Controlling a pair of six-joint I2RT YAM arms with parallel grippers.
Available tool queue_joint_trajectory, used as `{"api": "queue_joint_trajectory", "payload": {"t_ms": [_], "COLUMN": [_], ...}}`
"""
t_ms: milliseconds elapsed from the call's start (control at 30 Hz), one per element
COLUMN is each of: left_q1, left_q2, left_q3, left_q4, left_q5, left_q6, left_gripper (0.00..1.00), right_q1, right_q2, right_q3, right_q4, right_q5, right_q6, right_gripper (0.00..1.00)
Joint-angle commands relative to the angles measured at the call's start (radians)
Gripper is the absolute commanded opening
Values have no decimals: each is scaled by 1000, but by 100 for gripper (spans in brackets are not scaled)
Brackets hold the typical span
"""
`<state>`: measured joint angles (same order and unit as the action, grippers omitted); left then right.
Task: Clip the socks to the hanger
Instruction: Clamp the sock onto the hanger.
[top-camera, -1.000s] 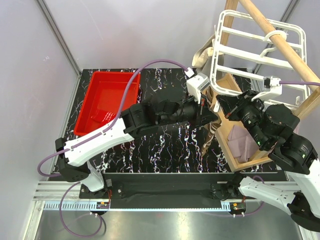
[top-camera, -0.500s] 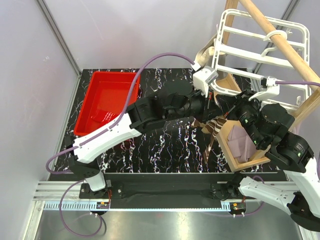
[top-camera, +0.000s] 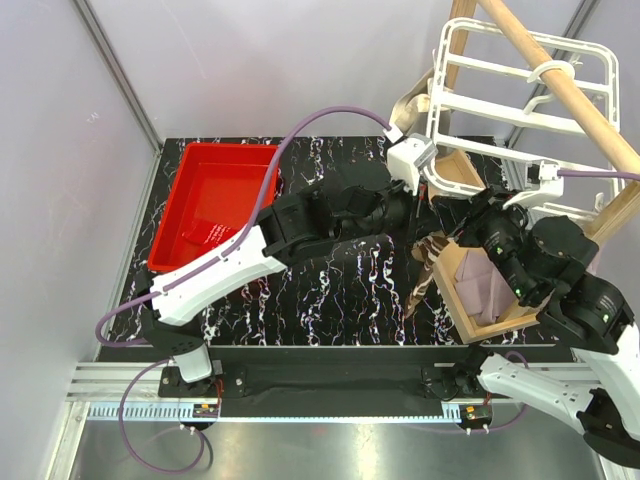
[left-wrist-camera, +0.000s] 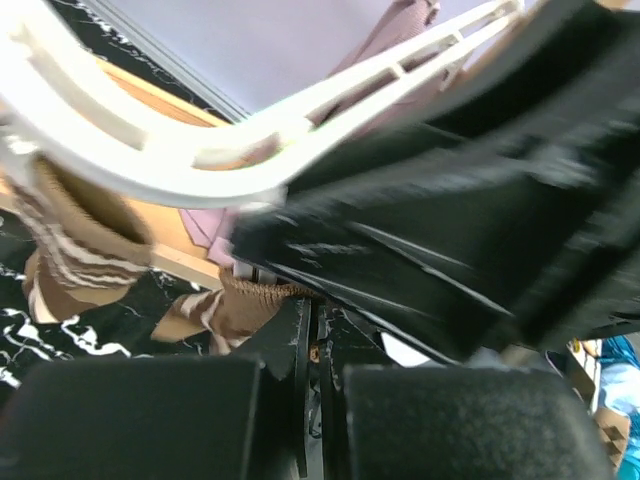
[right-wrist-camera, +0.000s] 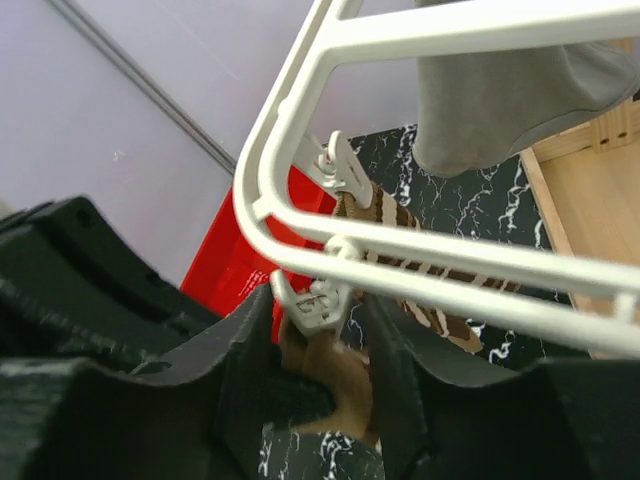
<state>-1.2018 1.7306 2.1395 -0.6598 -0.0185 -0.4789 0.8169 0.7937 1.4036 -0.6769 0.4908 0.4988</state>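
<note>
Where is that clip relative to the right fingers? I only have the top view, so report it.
Observer: In the right wrist view, the white clip sits between the right gripper's open fingers, just under the hanger rim.
Operator: Now report the left fingers.
Observer: In the left wrist view, the left gripper's fingers are shut on the striped sock's cuff, below the hanger rim.
</note>
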Motion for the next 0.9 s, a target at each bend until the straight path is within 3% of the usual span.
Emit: {"api": "queue_joint_trajectory", "payload": {"t_ms": [0,100,133,233,333,433,667,867], "left_q1": [15,27,31,51,73,79,97,175], "left_q2": [-13,-23,-35,-78,-149,-218,-321,-367], "left_q3": [30,-10,-26,-149,-251,-352,-454,-539], "left_q4": [65,84,100,153,250,320,295,350], "left_q5": [-37,-11,-3,43,101,126,100,46], "left_q6": [6,-1,-3,-15,-24,-17,48,117], "left_gripper": [0,0,5,28,38,48,52,63], "right_q1": [8,7,7,7,7,7,7,7], "right_q2": [-13,-24,-28,-42,-51,-70,-142,-180], "right_q3": [-12,-8,-6,5,8,14,18,92], "right_q4": [-18,-15,-18,-24,-39,-58,-130,-251], "right_q5": [-101,-92,-89,-81,-71,-60,-115,-192], "right_q6": [14,18,18,20,20,15,-25,-71], "right_gripper": [49,58,66,77,84,87,88,90]}}
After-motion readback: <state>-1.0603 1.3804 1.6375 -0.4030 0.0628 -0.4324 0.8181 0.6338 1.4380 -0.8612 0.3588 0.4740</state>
